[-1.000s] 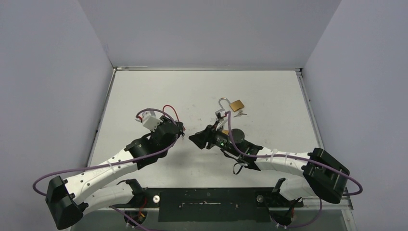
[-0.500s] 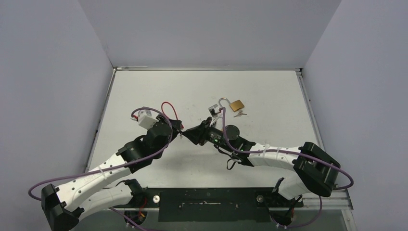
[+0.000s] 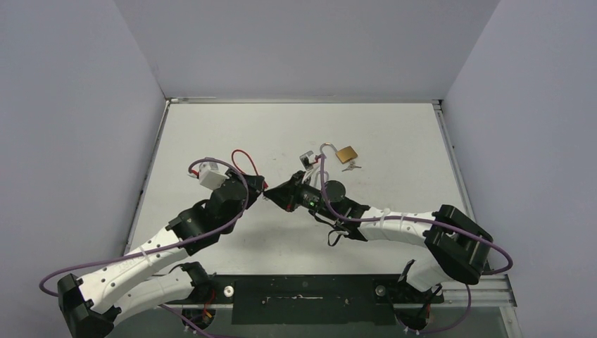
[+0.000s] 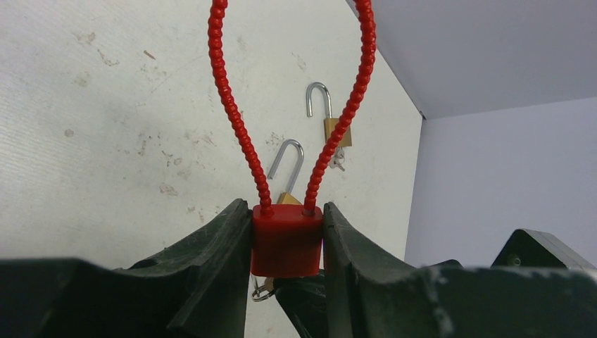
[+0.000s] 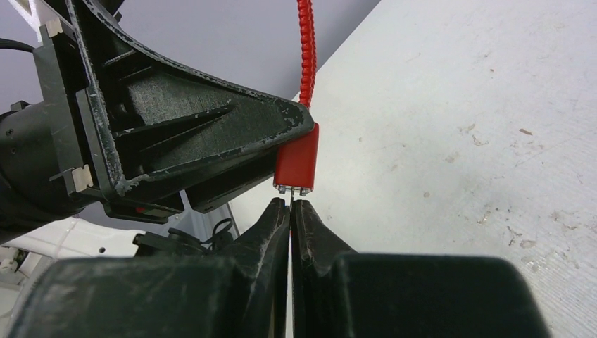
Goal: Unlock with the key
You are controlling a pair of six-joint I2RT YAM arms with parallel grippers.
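Right tool [image 5: 290, 205] closed beneath red padlock [image 4: 286, 239].

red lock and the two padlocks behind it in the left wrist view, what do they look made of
Red lock: the body looks like matte plastic or a coating, evenly red. Its loop looks like ribbed, red-sheathed cable. Far padlock and near padlock: yellowish bodies, probably brass, with shiny silver shackles, likely steel.

Red lock [image 4: 286, 241] on red beaded cable [image 4: 232, 113]; brass padlock [image 4: 337, 132]; white, speckled table [image 4: 91, 141].
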